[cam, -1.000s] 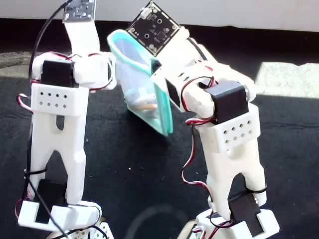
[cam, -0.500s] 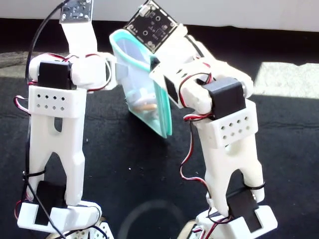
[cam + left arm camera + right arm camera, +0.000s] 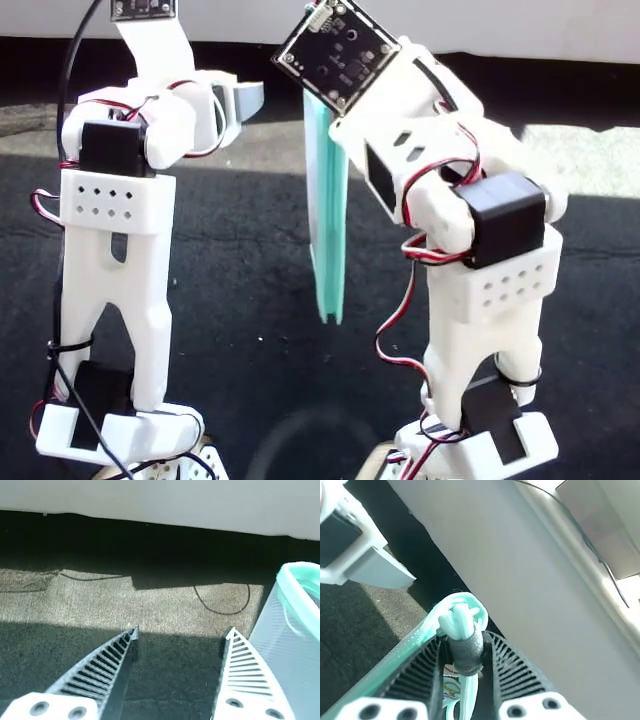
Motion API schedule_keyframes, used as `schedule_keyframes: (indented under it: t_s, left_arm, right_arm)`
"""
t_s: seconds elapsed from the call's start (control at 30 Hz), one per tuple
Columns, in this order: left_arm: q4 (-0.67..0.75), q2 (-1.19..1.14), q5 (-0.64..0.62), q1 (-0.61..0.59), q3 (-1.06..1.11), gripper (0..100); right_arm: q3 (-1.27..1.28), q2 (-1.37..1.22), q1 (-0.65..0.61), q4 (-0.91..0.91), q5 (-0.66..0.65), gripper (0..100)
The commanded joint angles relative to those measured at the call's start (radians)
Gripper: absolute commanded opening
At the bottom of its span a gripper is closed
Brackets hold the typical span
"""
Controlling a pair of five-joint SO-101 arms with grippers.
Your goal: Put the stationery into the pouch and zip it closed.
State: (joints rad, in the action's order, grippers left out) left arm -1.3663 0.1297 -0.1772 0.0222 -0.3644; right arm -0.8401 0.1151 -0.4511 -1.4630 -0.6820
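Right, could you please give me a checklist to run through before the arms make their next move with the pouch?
1. Right tool shut on the zip pull: ok.
2. Pouch hanging upright from that tool: ok.
3. Left tool open and empty, ready to grasp: ok.
4. Left tool bracing the pouch for the zip pull: not ok; the pouch sits beside it, outside its fingers.
5. Stationery all inside: cannot tell.
6. Zip closed along its whole length: cannot tell.
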Motion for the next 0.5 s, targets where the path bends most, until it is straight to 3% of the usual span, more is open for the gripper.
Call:
schedule_keyframes:
  t_s: [0.0,0.27,0.47]
  left_arm:
    - [-0.095,0.015,-0.005,0.027,-0.042,27]
    - [-0.290,0.097,-0.008,0.056,-0.042,28]
    - [-0.301,0.171,-0.008,0.110,-0.031,28]
  right_arm:
    - [0.015,-0.016,0.018,0.008,-0.017,0.5]
    - [0.021,-0.120,0.022,0.010,-0.021,0.5]
    - [0.021,-0.151,0.022,0.081,-0.018,0.5]
